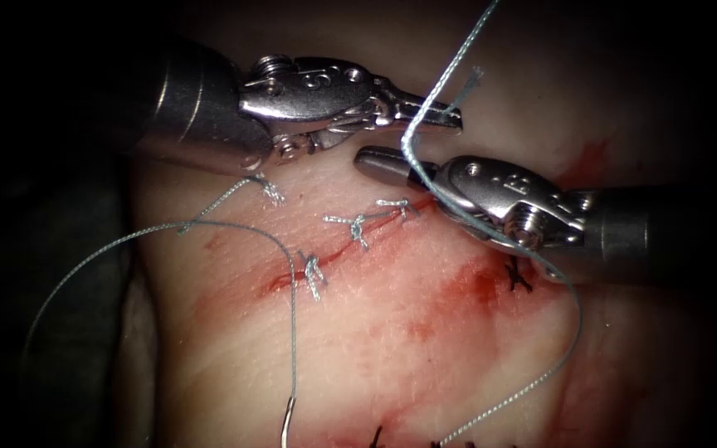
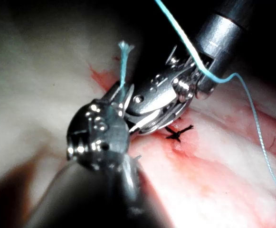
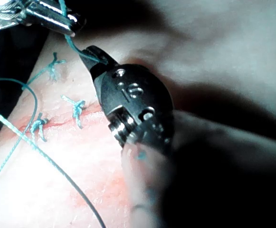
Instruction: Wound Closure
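— Thread, its short frayed end, is pinched in my left tool; the jaws are closed on it, just above the upper right end of the cut.

— And your right tool?

— My right tool lies just beside the left one, tip to tip. The long strand bends around its tip and runs over its body. If it grips anything, I cannot tell.

— Where is the needle?

— The needle is free. It rests on the tissue, below the cut and well apart from both tools, with the thread attached. Its point is hidden from me.

— Which step is this?

— I judge it is the clearing away of a cut-off piece of thread; three tied stitches already cross the cut. The next move calls for a firm hold on the loose piece and a carry off to the left.

— Do the views differ?

— The endoscope view gives the needle. The left wrist view shows the dark stitch below my right tool more plainly.
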You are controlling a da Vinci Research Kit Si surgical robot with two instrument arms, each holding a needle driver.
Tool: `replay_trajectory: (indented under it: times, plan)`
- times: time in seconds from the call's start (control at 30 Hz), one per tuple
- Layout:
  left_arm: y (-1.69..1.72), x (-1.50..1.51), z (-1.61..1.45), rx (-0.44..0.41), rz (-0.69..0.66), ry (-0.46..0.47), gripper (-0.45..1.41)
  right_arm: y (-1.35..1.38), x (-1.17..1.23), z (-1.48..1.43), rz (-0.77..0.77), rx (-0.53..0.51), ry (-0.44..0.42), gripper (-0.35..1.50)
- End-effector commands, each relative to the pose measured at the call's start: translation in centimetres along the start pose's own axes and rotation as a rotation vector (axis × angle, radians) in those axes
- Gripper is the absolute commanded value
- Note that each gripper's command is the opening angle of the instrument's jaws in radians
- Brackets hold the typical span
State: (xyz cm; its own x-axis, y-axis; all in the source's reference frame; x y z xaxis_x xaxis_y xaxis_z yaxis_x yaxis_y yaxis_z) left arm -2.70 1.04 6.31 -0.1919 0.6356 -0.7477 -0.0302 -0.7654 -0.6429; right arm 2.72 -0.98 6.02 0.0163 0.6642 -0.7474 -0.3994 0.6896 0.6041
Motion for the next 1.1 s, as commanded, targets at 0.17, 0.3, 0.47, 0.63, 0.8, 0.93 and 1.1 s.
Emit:
replay_trajectory:
  times: [0.17, 0.3, 0.47, 0.63, 0.8, 0.93, 1.1]
  plan:
    - [-0.12, -0.08, -0.18, 0.093, -0.008, -0.019, -0.45, 0.35, 0.24, -0.41, -0.025, -0.056, 0.047, 0.27]
    - [-0.22, -0.32, -0.43, 0.226, -0.031, -0.271, -0.45, 0.42, 0.23, -0.74, -0.033, -0.082, 0.053, 0.54]
    - [-0.31, -0.53, -0.79, 0.447, -0.147, -0.832, 0.51, 0.38, 0.32, -0.83, -0.019, -0.122, 0.058, 0.88]
    - [-0.34, -0.83, -0.82, 0.472, -0.222, -0.741, 1.1, 0.27, 0.32, -0.78, -0.017, -0.129, 0.059, 1.05]
    - [-0.48, -0.96, -0.78, 0.468, -0.184, -0.708, 1.4, 0.16, 0.39, -0.75, -0.01, -0.134, 0.057, 1.03]
    - [-0.55, -0.94, -0.78, 0.434, -0.087, -0.714, 1.37, 0.08, 0.39, -0.72, -0.014, -0.14, 0.058, 1.18]
    - [-0.6, -1.0, -0.69, 0.435, -0.041, -0.724, 1.37, -0.04, 0.39, -0.62, -0.102, -0.136, 0.053, 1.01]
